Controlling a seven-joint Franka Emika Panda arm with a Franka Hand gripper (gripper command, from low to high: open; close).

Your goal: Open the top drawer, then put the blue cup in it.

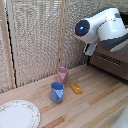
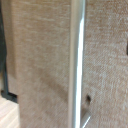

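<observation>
The blue cup [image 1: 57, 92] stands upright on the wooden table, its handle toward the exterior view's right. The dark dresser [image 1: 111, 64] sits at the exterior view's right, and the arm hides its upper part. My gripper [image 1: 90, 49] is up against the dresser front, far from the cup; its fingers are too small and covered to read. In the wrist view a brown wood-grain drawer front [image 2: 40, 60] fills the frame at close range, with its silver bar handle [image 2: 76, 60] running top to bottom through it. I cannot tell from this whether it is the top drawer. The drawer looks closed.
A pink cup [image 1: 62, 74] stands just behind the blue one. An orange block [image 1: 76, 88] lies beside them. A patterned white plate [image 1: 17, 114] rests at the table's near corner on the exterior view's left. A woven screen [image 1: 35, 40] backs the table.
</observation>
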